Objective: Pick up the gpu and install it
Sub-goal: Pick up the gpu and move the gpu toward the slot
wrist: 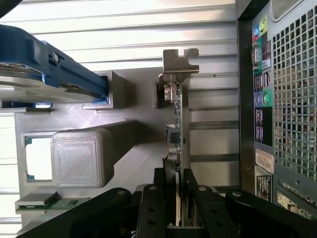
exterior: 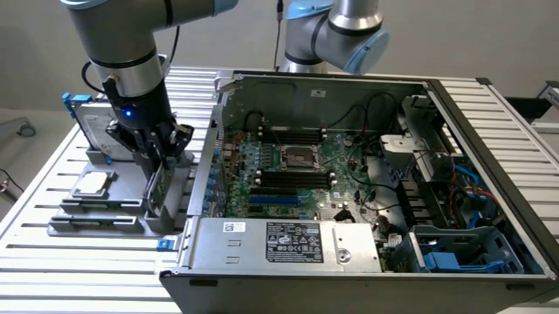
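Observation:
The gpu (exterior: 156, 191) stands on edge in a slot of the grey holder (exterior: 98, 222), at the exterior view's left, beside the open computer case (exterior: 489, 111). In the wrist view the gpu (wrist: 178, 124) is a thin green board seen edge-on, with its silver end bracket (wrist: 179, 59) at the far end. My gripper (exterior: 158, 163) has come down on it from above. The black fingers (wrist: 163, 191) sit on both faces of the card, and the gripper (wrist: 177, 174) is shut on it. The card's lower edge still rests in the holder.
A silver hard drive with a blue frame (exterior: 88, 121) and a square processor chip (exterior: 94, 184) sit in the same holder. The case wall (wrist: 287, 109) rises close beside the card. Inside are the motherboard (exterior: 288, 170) and power supply (exterior: 292, 241). A second arm (exterior: 342, 33) stands behind the case.

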Tool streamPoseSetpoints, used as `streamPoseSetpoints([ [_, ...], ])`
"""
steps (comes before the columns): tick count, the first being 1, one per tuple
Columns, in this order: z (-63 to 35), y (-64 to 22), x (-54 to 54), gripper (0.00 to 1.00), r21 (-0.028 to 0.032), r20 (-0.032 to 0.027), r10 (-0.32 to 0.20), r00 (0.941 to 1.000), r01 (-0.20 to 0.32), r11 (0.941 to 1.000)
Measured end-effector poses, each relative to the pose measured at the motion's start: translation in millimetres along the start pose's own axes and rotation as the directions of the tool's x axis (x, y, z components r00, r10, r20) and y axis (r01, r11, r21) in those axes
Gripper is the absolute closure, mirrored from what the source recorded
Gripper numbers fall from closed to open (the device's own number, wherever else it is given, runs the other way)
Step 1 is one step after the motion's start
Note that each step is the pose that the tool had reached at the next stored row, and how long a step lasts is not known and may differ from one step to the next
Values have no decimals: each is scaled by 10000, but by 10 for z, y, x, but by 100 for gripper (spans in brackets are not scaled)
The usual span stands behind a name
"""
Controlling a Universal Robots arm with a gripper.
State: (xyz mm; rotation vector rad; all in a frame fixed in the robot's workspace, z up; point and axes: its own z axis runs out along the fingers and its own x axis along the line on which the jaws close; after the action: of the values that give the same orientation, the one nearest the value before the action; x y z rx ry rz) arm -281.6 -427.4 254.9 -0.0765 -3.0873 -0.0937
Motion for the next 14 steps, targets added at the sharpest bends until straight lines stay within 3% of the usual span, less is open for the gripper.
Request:
streamPoseSetpoints([
  [12,-271,15,31,73,-365,-17,-19,10000,19,9993],
  [14,-344,20,35,73,-382,-19,-19,10000,19,9993],
])
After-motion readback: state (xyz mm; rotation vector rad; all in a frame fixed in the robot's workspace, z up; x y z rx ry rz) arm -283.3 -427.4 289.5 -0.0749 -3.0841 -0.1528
